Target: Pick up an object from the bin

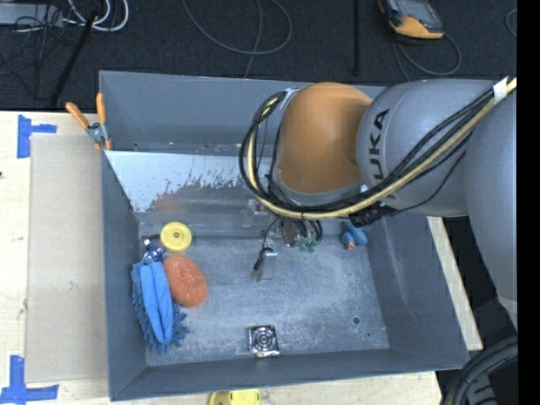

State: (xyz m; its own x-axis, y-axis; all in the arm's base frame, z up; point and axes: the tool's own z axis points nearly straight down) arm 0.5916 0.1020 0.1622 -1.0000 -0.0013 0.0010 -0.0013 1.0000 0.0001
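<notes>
Hovering over a bare patch of the bin's (122, 294) floor, our gripper (263, 264) is hanging well to the right of the yellow disc (175, 236) and a little lower in the camera view. It is gripping nothing that we can make out, and we cannot tell whether its jaws are open or closed, since the arm's orange cover and cables are shading them. We are judging that the pick is not yet begun, because nothing is lying directly under the gripper. To do this step well we are thinking first of settling on one target, then of centring over it before descending, so the jaws are straddling it and not nudging it aside. The likeliest candidate, in our view, is the orange scrub pad (186, 281), which is lying just below the yellow disc and apart from it. It is looking like a rounded, rough-textured lump, probably soft enough to give under a squeeze, so we are favouring a grasp across its narrower width. Its left edge is touching, or nearly touching, a fluffy blue cloth (154, 304) stretching down and to the left of the yellow disc, so we are wanting to come in from the pad's free right side to avoid snagging the cloth. A small silvery square piece (264, 340) is resting far below and to the right of the yellow disc, and a small blue piece (353, 237) is sitting far to the disc's right, beyond the gripper.
</notes>
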